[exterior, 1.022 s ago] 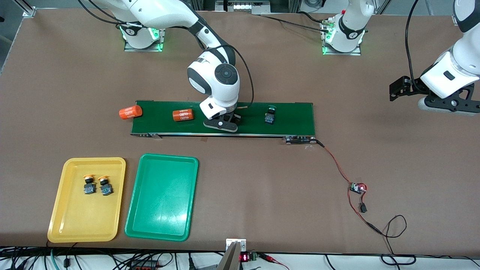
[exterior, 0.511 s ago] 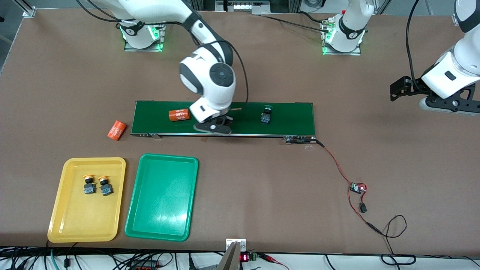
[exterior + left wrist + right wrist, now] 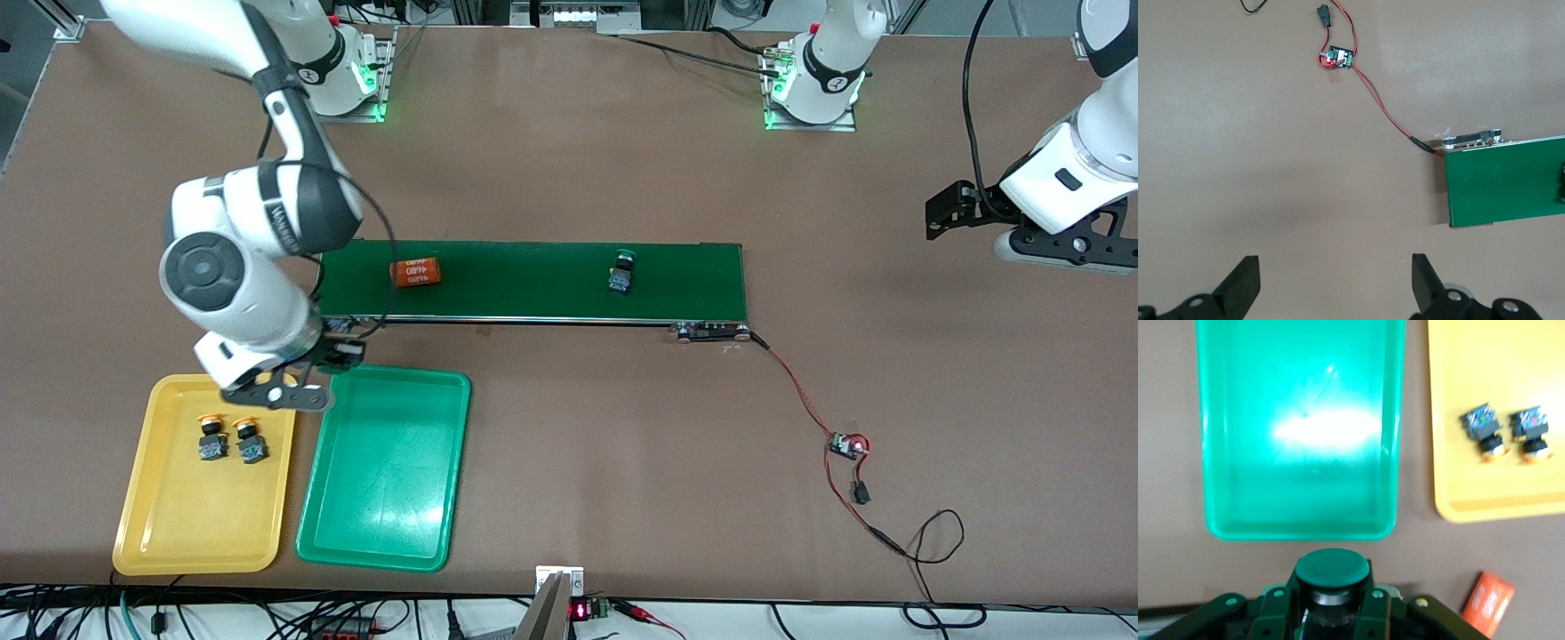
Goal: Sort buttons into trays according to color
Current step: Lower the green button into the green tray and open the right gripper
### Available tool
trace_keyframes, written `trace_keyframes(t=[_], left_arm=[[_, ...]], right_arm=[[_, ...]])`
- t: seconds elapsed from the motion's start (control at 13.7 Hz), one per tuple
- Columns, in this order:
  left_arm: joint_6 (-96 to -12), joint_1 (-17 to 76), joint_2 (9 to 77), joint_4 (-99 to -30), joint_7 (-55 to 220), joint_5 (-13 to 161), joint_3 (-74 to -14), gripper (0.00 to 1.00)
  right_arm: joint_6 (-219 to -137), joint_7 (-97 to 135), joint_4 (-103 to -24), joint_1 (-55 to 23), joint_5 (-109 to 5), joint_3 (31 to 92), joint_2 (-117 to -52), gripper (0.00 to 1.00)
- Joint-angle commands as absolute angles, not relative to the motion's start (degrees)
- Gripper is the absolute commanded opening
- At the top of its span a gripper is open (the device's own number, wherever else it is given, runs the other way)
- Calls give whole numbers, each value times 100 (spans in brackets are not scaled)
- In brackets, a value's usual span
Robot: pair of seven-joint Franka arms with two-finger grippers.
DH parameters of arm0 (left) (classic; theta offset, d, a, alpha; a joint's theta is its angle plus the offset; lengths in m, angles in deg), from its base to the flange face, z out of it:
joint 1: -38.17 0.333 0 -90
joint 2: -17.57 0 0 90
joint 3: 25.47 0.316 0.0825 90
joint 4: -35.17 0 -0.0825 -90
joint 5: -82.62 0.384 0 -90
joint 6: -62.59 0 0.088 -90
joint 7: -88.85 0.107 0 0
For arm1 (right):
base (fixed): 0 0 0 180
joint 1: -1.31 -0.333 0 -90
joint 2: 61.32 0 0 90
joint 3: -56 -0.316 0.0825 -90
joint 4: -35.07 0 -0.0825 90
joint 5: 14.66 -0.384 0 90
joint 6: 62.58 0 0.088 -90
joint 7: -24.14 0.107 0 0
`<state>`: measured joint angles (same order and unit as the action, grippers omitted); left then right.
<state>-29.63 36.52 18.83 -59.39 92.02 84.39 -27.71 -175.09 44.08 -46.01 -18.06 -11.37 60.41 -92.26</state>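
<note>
You are looking at a robotics lab: arms bolted to a brown counter (image 3: 569, 160), a small green conveyor belt (image 3: 533, 283) wired to a bare circuit board (image 3: 849, 445), aluminium framing and cables along the edges.

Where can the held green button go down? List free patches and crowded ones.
Green tray: wholly bare. Yellow tray: bare in its half nearer the front camera; crowded where two yellow buttons sit side by side. Right gripper, shut on the green button, hangs over the trays' adjoining rims. Left gripper waits open over bare table.
</note>
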Motion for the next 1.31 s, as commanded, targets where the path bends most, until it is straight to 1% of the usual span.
trace_keyframes(t=[0.0,0.29,0.58,0.73,0.95,1.02,1.1,1.17,1.24], left_arm=[[-2847,3659,1950,-5773,9306,8421,-2757,100],[-2838,3650,1950,-5773,9298,8421,-2758,100],[-2838,3659,1950,-5773,9306,8421,-2758,100],[-2838,3659,1941,-5773,9289,8421,-2766,100],[-2829,3650,1941,-5773,9280,8421,-2784,100],[-2838,3659,1941,-5773,9298,8421,-2775,100],[-2829,3659,1941,-5773,9298,8421,-2775,100],[-2829,3659,1941,-5773,9298,8421,-2775,100],[-2838,3659,1941,-5773,9298,8421,-2766,100]], right_arm=[[-18235,4295,-4535,-1777,-1176,6021,-9576,0],[-19702,4172,-4535,-1575,-1088,6118,-10419,0],[-20565,4198,-4535,-1478,-877,6144,-10983,0],[-20847,4198,-4535,-1469,-877,6145,-11159,0],[-20892,4224,-4535,-1469,-868,6145,-11212,1],[-20892,4251,-4535,-1469,-868,6145,-11212,11],[-20875,4233,-4535,-1469,-877,6145,-11212,32],[-20866,4207,-4535,-1478,-869,6145,-11195,47],[-20857,4198,-4544,-1478,-877,6145,-11160,70]])
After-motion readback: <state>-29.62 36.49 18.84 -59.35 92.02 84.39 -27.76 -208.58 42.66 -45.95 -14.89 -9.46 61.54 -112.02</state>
